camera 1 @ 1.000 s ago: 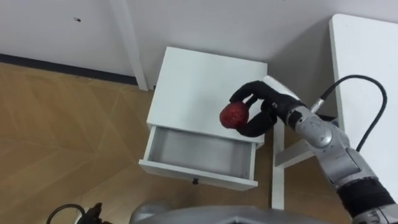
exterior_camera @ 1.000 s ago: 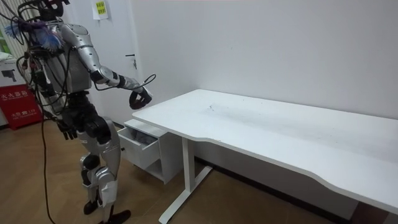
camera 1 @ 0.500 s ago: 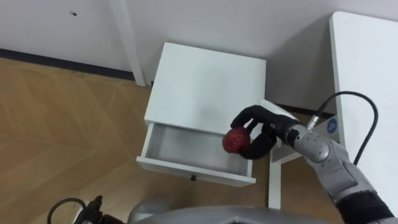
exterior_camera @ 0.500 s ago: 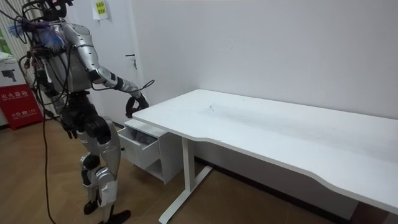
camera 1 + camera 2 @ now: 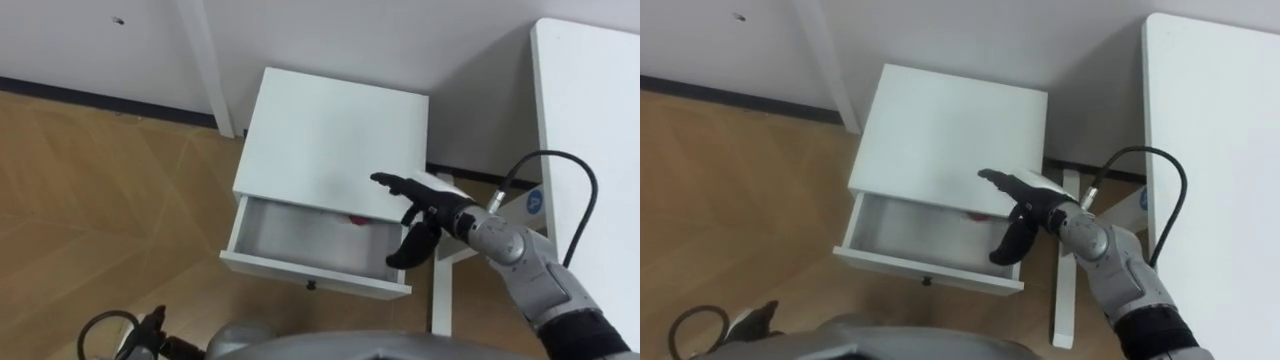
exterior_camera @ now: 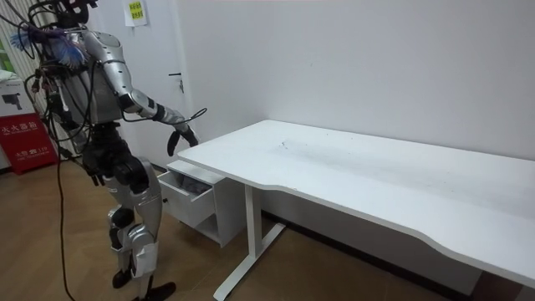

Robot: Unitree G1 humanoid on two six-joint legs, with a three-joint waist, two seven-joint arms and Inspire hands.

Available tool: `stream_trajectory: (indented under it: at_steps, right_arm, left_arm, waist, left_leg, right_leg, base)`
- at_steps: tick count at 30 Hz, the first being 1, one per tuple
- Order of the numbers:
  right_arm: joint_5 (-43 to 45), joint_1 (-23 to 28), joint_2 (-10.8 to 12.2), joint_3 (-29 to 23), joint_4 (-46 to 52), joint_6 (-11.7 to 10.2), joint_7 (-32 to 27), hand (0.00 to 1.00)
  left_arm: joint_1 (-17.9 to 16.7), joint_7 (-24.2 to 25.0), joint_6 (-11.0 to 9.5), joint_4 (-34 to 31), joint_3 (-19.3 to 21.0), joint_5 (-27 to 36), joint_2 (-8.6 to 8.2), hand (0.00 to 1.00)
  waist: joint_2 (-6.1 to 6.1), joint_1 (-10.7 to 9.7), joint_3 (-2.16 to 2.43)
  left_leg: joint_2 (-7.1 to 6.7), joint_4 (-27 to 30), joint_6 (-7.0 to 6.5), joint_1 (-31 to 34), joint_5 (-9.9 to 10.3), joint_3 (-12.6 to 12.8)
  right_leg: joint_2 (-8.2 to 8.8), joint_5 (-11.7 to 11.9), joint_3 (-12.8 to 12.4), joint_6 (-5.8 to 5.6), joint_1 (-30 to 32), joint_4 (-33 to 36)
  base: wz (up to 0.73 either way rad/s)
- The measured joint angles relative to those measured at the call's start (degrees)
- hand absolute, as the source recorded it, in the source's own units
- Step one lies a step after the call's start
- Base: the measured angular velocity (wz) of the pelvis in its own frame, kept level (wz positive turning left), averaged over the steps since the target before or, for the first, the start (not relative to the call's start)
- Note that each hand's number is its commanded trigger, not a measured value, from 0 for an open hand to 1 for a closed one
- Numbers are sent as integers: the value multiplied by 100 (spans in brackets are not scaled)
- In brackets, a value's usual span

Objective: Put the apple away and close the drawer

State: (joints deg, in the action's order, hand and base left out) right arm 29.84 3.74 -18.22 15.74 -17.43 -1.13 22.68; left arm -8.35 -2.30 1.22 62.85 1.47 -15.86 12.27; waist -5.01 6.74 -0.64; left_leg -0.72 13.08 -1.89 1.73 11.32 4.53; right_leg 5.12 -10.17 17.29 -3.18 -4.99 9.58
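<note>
- The robot's right hand (image 5: 425, 205) hangs open over the right end of the pulled-out drawer (image 5: 300, 272), its dark fingers spread and straight, with nothing in its hold.
- The apple (image 5: 357, 219) lies inside the drawer, towards the back. It shows as a small patch of red just under the front edge of the cabinet (image 5: 325, 135) top, a little to the left of the hand and apart from it.
- The drawer stands well out from the low white cabinet, and its pale inside is open to view along most of its width.
- The cabinet sits against the wall on a wooden floor (image 5: 100, 210), just beside the end of a long white counter (image 5: 590, 110), whose leg (image 5: 443, 290) stands right of the drawer.
- In the room view the robot stands upright on the floor at the counter's end. Its right arm is stretched forward and the hand is held above the cabinet.
- The left hand (image 6: 89, 174) hangs low by the robot's hip in the room view.
</note>
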Motion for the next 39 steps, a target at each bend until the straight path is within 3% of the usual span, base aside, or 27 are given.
stream_trajectory:
  at_steps: [12,15,17,19,20,21,22,23,24,25,26,27,28,29,31,32,34,36,38,39]
  right_arm:
    - [-67,53,40,-137,-12,-7,-16,0]
    - [-250,136,234,-532,-296,-14,-316,0]
    - [-545,231,367,-920,-762,-13,-734,0]
    - [-853,255,448,-1230,-1254,-61,-1068,0]
    - [-919,298,503,-1480,-1720,-85,-1276,0]
    - [-955,284,506,-1584,-1947,-73,-1386,0]
    - [-1007,308,503,-1860,-2321,-48,-1588,0]
    - [-1055,399,508,-2103,-2561,-23,-1777,0]
    - [-1114,428,505,-2215,-2696,-42,-1857,0]
    - [-1150,451,466,-2386,-2970,-53,-2033,0]
    - [-1209,451,445,-2496,-3065,-112,-2222,0]
    - [-1293,412,452,-2550,-3130,-182,-2257,0]
    - [-1472,342,443,-2598,-3346,-326,-2317,0]
    - [-1661,321,407,-2592,-3595,-431,-2382,0]
    - [-1905,357,313,-2468,-3983,-411,-2509,0]
    - [-2091,463,256,-2222,-4145,-334,-2555,0]
    - [-2179,505,253,-2080,-4276,-134,-2569,0]
    - [-2184,503,253,-2028,-4304,7,-2585,0]
    - [-2291,503,263,-1973,-4320,82,-2588,0]
    - [-2326,505,267,-1947,-4324,96,-2591,0]
  left_arm:
    - [-54,5,-46,4,7,-2,-27,0]
    - [-176,-22,-17,1,62,9,-63,0]
    - [-317,-139,2,-7,64,72,-146,0]
    - [-335,-218,5,20,136,59,-210,0]
    - [-344,-219,9,43,290,47,-255,0]
    - [-339,-223,9,56,308,62,-266,0]
    - [-298,-220,6,83,293,62,-278,0]
    - [-257,-220,-8,104,295,62,-236,0]
    - [-238,-222,-6,139,299,60,-217,0]
    - [-231,-222,-2,196,285,42,-206,0]
    - [-207,-215,-16,240,280,33,-174,0]
    - [-179,-213,-27,286,273,64,-123,0]
    - [-110,-209,-13,381,274,68,-42,0]
    - [-28,-210,25,369,274,68,5,0]
    - [59,-209,114,369,267,68,4,0]
    - [63,-206,171,375,283,61,2,0]
    - [-10,-208,256,341,296,33,-6,0]
    - [-163,-202,253,326,286,57,-27,0]
    - [-452,-217,251,221,294,61,30,0]
    - [-491,-230,257,214,290,62,45,0]
  waist:
    - [51,-25,-11]
    - [126,-63,33]
    - [209,-222,77]
    - [282,-328,90]
    - [288,-388,81]
    - [322,-421,84]
    - [385,-517,77]
    - [377,-628,51]
    - [377,-688,45]
    - [466,-804,39]
    - [595,-896,43]
    - [600,-892,27]
    - [671,-891,-4]
    - [792,-969,-51]
    - [930,-995,-70]
    - [978,-988,-88]
    - [951,-984,-97]
    - [948,-966,-75]
    - [761,-935,-63]
    - [701,-934,-51]
  left_leg:
    - [-1,5,0,3,0,2]
    - [1,0,-7,-33,5,8]
    - [-9,45,-25,-58,16,20]
    - [-9,94,-70,-60,41,172]
    - [-18,185,-128,-36,79,331]
    - [-9,214,-157,-30,98,418]
    - [-12,248,-213,-25,132,473]
    - [-108,313,-300,-18,176,481]
    - [-117,424,-363,0,222,484]
    - [-86,656,-439,57,347,472]
    - [5,898,-532,169,452,470]
    - [33,1022,-557,250,500,472]
    - [163,1272,-579,419,569,467]
    - [318,1438,-588,572,605,414]
    - [485,1541,-601,681,620,370]
    - [513,1558,-630,664,641,357]
    - [480,1649,-709,675,718,362]
    - [411,1648,-637,662,737,358]
    - [132,1527,-639,557,731,367]
    - [69,1486,-634,546,728,370]
  right_leg:
    - [3,0,4,0,0,2]
    - [15,0,4,0,-26,5]
    - [69,-1,34,-2,-108,25]
    - [144,-16,51,-26,-78,167]
    - [220,-83,16,-129,52,528]
    - [278,-129,2,-141,202,865]
    - [419,-143,-29,-142,678,1877]
    - [677,9,-192,-17,1270,3096]
    - [777,231,-347,-12,1595,3627]
    - [777,1075,-775,-66,2237,4568]
    - [664,1950,-1108,-59,2983,5529]
    - [569,1818,-1235,-37,3400,6287]
    - [350,1342,-1311,45,4169,7968]
    - [208,935,-1131,160,4850,9321]
    - [111,559,-1038,164,5558,10400]
    - [152,425,-1103,121,5707,10618]
    - [292,367,-1277,109,5590,10439]
    - [464,363,-1354,71,4931,9332]
    - [677,291,-1271,-101,3336,6322]
    - [698,265,-1211,-145,2927,5541]
  base:
    - [0]
    - [2]
    - [21]
    - [13]
    - [6]
    - [13]
    - [14]
    - [17]
    - [6]
    - [-13]
    - [-30]
    - [-54]
    - [-42]
    - [-26]
    - [0]
    - [0]
    - [5]
    - [0]
    - [5]
    - [7]
